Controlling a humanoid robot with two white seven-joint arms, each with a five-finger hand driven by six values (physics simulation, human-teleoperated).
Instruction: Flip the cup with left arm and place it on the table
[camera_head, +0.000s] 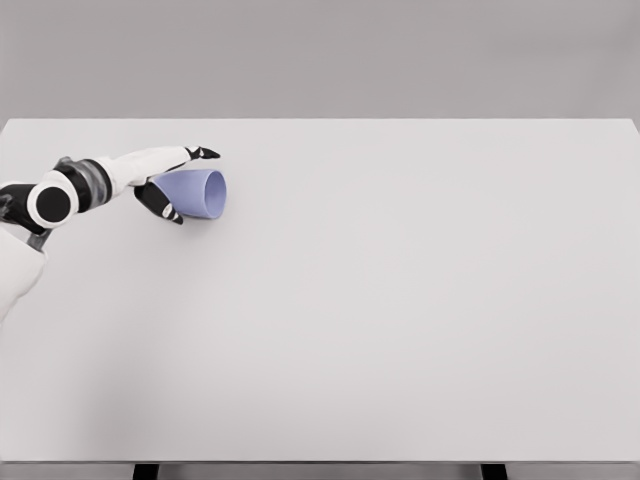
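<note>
Currently the left arm (60, 195) is extended from the picture's left edge over the far left part of the white table (400, 300), its forearm angled slightly upward to the right. The left hand (172, 180) is open around the purple cup (195, 192), with black fingertips (205, 153) seen above the cup and others below it at its narrower end. The cup is tipped on its side, its open mouth turned to the right. Nothing can be made out inside the cup. Whether it touches the table cannot be told.
</note>
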